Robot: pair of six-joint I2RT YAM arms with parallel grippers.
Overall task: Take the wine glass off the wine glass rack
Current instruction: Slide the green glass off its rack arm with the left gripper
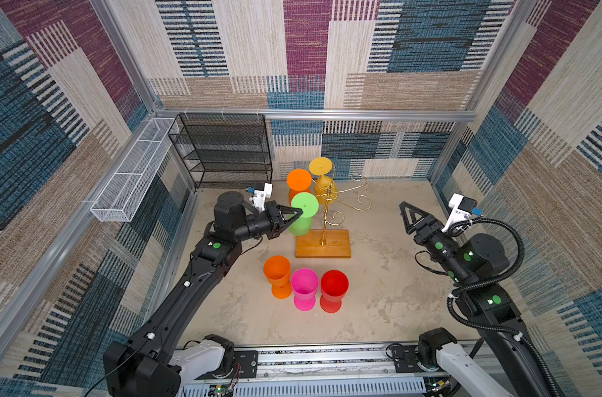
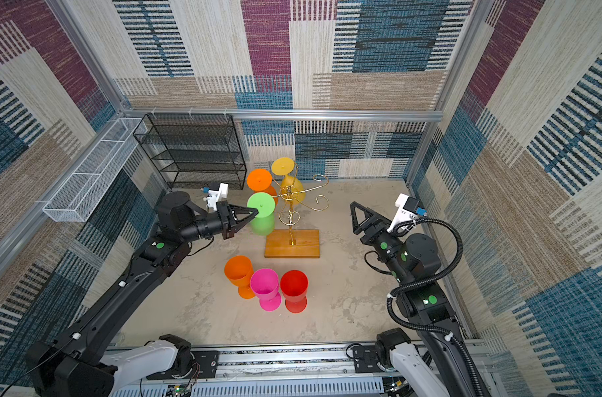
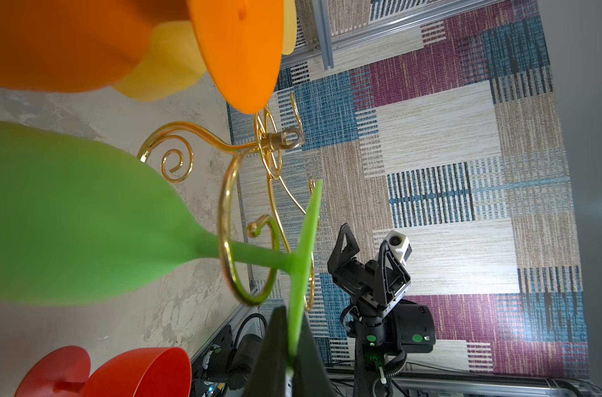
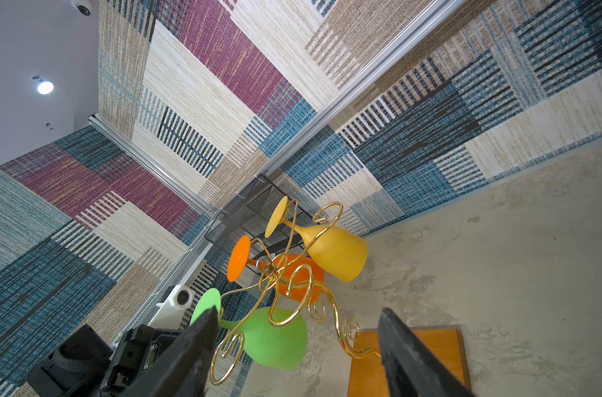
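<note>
The wine glass rack (image 1: 328, 202) is a gold wire stand on a wooden base (image 1: 337, 248), right of the left arm in both top views. A green wine glass (image 1: 301, 225) hangs upside down from one scroll arm, its stem through the wire loop (image 3: 229, 240). My left gripper (image 1: 299, 213) (image 3: 291, 314) is shut on the rim of the green glass's flat foot (image 3: 308, 233). An orange wine glass (image 1: 298, 179) and a yellow one (image 1: 320, 166) hang behind it. My right gripper (image 1: 404, 213) (image 4: 297, 311) stands open to the right of the rack, holding nothing.
Three glasses stand upright in front of the rack: orange (image 1: 277, 271), pink (image 1: 304, 283), red (image 1: 334, 285). A black mesh shelf unit (image 1: 223, 151) stands at the back left. A long white mesh basket (image 1: 134, 172) hangs on the left wall.
</note>
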